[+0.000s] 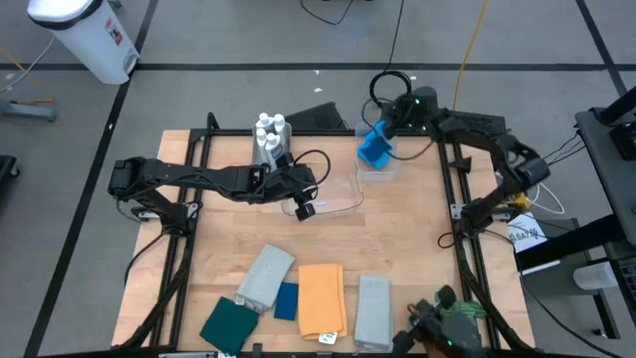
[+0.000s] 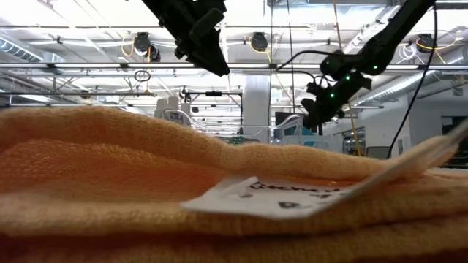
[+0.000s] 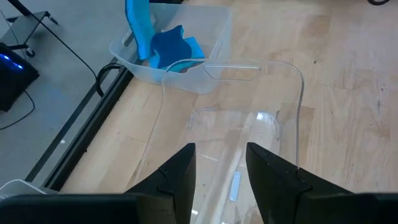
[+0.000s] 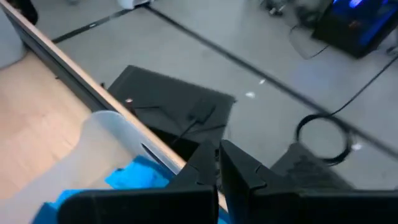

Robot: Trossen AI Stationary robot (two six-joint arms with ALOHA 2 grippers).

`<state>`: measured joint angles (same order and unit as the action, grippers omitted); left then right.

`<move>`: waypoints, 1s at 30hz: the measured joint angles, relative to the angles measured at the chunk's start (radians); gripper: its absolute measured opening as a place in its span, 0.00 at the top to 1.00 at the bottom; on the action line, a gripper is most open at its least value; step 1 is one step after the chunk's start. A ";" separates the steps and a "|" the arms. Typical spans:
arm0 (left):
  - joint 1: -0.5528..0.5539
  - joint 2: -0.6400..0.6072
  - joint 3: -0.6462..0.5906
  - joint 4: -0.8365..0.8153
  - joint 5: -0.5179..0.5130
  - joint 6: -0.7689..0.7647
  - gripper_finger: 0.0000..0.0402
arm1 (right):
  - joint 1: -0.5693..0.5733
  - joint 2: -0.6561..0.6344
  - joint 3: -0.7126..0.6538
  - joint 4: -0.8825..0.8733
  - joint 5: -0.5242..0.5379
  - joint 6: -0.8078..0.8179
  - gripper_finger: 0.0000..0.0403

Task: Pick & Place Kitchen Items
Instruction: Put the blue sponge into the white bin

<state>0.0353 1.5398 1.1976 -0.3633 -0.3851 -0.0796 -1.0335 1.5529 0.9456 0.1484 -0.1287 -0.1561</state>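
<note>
My left gripper (image 1: 303, 206) hangs open over a clear plastic bin (image 1: 343, 189) at the table's middle; in the left wrist view nothing shows between its fingers (image 3: 221, 174) but the bin's floor. My right gripper (image 1: 384, 127) is shut above a second clear bin (image 1: 379, 172) at the far edge. That bin holds blue sponges (image 1: 374, 149), one of them standing upright (image 3: 138, 28). The shut fingertips (image 4: 217, 155) point past this bin's far rim, with a sponge (image 4: 134, 177) below them. White bottles (image 1: 270, 134) stand at the far left. Folded cloths lie along the near edge: grey (image 1: 266, 273), orange (image 1: 321, 298), blue (image 1: 286, 301), dark green (image 1: 229, 323) and another grey (image 1: 373, 310).
A leafy plant (image 1: 452, 320) sits at the near right corner. A dark mat (image 1: 323, 117) lies just beyond the far edge. Black frame rails (image 1: 459, 189) run along both sides. In the low view the orange cloth (image 2: 110, 168) and its white label (image 2: 292, 197) fill the foreground.
</note>
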 joint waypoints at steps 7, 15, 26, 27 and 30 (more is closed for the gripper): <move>0.000 0.000 0.000 -0.001 0.000 0.015 0.64 | 0.031 0.005 0.081 -0.228 -0.048 0.020 1.00; 0.000 0.000 0.000 0.000 0.001 -0.005 0.64 | 0.111 -0.121 0.082 -0.493 -0.060 0.054 1.00; 0.000 0.000 0.000 0.000 0.021 -0.009 0.64 | 0.215 -0.187 0.082 -0.439 0.200 -0.038 1.00; 0.000 0.000 0.000 0.000 0.021 -0.011 0.64 | 0.205 -0.183 0.082 -0.399 0.250 -0.043 1.00; 0.000 0.000 0.000 0.000 0.021 -0.012 0.64 | 0.158 -0.151 0.082 -0.329 0.281 -0.047 1.00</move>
<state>0.0353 1.5398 1.1976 -0.3634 -0.3641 -0.0917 -0.8751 1.4022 1.0279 -0.1804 0.1523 -0.2032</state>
